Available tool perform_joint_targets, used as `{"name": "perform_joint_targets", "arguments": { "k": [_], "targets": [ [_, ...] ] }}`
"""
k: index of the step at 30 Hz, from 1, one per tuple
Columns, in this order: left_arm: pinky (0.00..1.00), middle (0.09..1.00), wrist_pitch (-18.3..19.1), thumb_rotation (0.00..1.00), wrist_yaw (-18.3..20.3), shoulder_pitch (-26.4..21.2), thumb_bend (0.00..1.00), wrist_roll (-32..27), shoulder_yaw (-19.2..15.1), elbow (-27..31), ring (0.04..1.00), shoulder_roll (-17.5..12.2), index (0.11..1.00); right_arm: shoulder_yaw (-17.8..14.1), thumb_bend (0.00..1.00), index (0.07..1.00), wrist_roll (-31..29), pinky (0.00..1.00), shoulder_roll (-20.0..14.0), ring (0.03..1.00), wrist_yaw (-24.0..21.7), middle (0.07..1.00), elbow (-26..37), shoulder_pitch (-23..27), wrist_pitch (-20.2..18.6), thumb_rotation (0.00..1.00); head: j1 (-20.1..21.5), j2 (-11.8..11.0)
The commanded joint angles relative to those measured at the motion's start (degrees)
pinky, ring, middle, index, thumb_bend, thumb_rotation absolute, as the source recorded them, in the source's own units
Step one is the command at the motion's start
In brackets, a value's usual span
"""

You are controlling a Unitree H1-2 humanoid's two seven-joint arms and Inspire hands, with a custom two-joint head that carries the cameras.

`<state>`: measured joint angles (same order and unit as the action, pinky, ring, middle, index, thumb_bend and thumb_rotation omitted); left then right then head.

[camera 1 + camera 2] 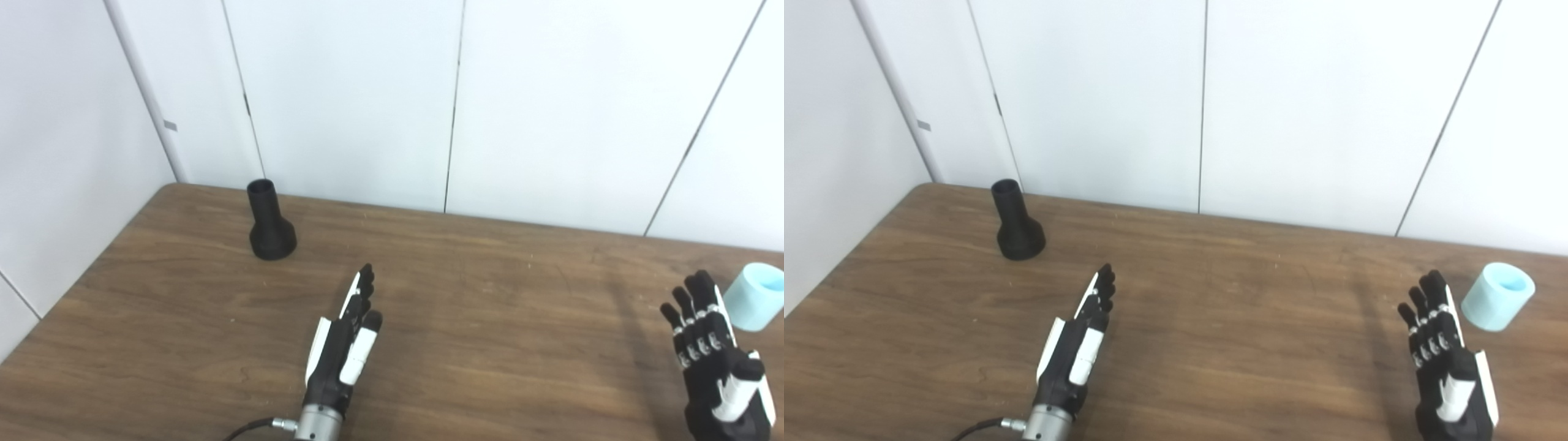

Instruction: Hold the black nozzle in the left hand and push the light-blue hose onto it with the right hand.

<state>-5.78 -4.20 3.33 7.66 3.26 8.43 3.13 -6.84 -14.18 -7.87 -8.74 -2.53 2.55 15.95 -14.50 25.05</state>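
Note:
The black nozzle [270,222] stands upright on its wide base at the table's far left, narrow neck up. A short light-blue hose piece [1498,296] stands on end at the far right. My left hand [345,343] hovers over the middle of the table, open with straight fingers, well short and right of the nozzle. Low on the right, my right hand [1445,361] is open and empty, its fingertips just left of the hose and not touching it.
The brown wooden table [478,318] meets white wall panels at the back and left. A cable runs from the left wrist [315,422] at the bottom edge.

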Motion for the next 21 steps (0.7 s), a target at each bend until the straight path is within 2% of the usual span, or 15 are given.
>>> {"name": "perform_joint_targets", "arguments": {
  "k": [1, 9, 18, 21],
  "targets": [
    [1.0, 1.0, -3.1, 1.0, -0.7, 0.1, 0.91, -0.1, 0.2, -2.0, 1.0, 0.8, 1.0, -0.4, 0.76, 1.0, -0.7, 0.95, -0.2, 0.999, -1.1, 1.0, -6.8, -3.5, 2.0, 1.0, 0.0, -0.3],
    [1.0, 1.0, -5.7, 1.0, -0.4, 0.0, 0.91, -0.7, -0.2, -4.2, 1.0, 0.4, 1.0, -0.5, 0.73, 1.0, -1.6, 0.94, -0.1, 0.994, -2.0, 1.0, -8.5, -3.3, 3.4, 1.0, 0.2, -0.9],
    [1.0, 1.0, -5.3, 1.0, -0.3, 0.3, 0.92, -0.7, -0.2, -3.6, 1.0, 0.1, 1.0, -0.3, 0.74, 1.0, -1.8, 0.94, 0.0, 0.991, -2.2, 1.0, -8.8, -3.4, 3.8, 1.0, 0.5, -0.7],
    [1.0, 1.0, -4.9, 0.96, -0.6, 0.6, 0.87, -0.9, -1.2, -2.4, 1.0, -0.3, 1.0, -0.3, 0.74, 1.0, -2.0, 0.93, 0.0, 0.989, -2.3, 1.0, -9.1, -3.3, 3.9, 1.0, 0.5, -0.6]
  ]
}}
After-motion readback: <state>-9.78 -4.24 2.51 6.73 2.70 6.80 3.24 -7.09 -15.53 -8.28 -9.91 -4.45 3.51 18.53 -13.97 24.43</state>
